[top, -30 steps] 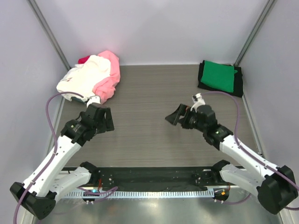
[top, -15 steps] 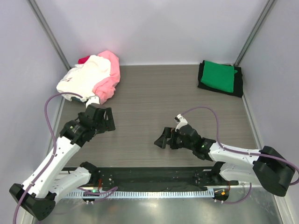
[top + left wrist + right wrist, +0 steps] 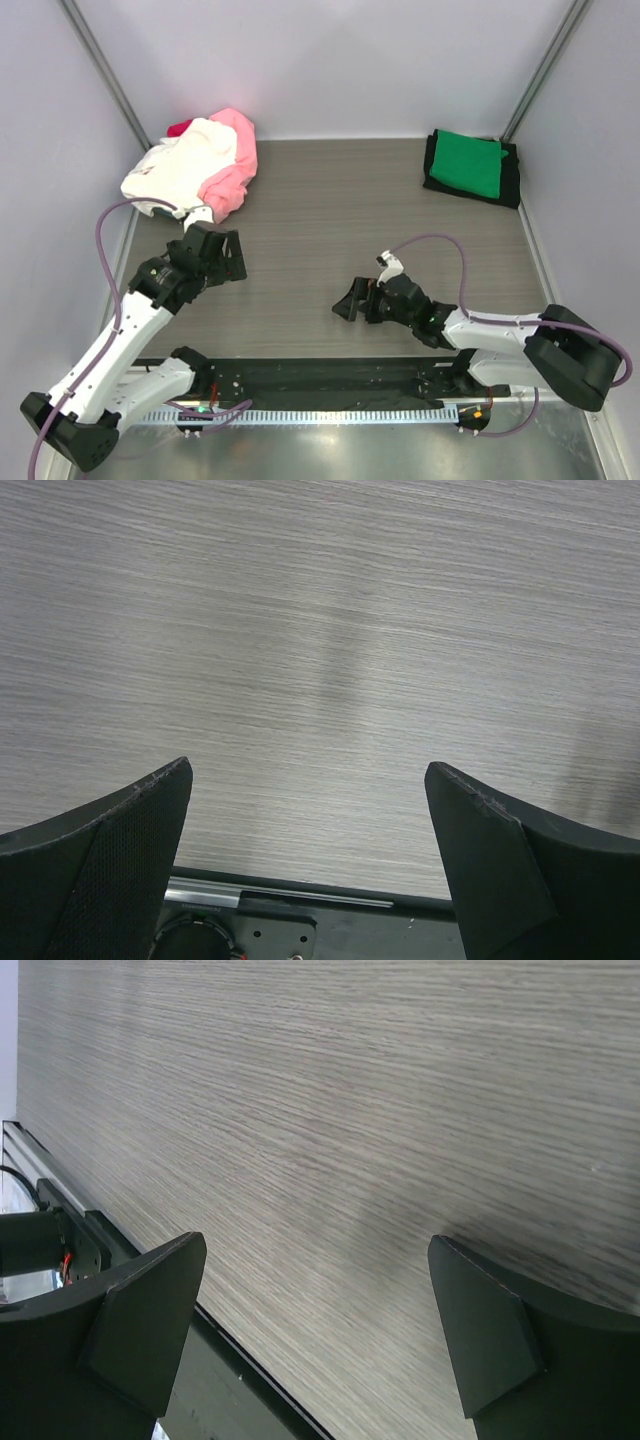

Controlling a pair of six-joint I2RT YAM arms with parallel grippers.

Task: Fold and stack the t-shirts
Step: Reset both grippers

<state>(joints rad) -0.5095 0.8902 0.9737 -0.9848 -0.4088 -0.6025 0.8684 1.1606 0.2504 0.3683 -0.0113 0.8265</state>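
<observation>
A folded bright green t-shirt lies on a folded black t-shirt at the back right. A loose heap at the back left holds a cream-white t-shirt, a pink t-shirt and a red t-shirt peeking out behind. My left gripper is open and empty over bare table in front of the heap; its wrist view shows both fingers spread wide. My right gripper is open and empty, low over the table near the front middle, its fingers spread wide.
The wood-grain table is fenced by grey walls at the back and both sides. A black rail with the arm bases runs along the near edge and shows in the left wrist view. Purple cables loop off both arms.
My right arm has swung down and towards the near middle of the table, away from the green and black shirts, its gripper still open. The left arm has not moved.
</observation>
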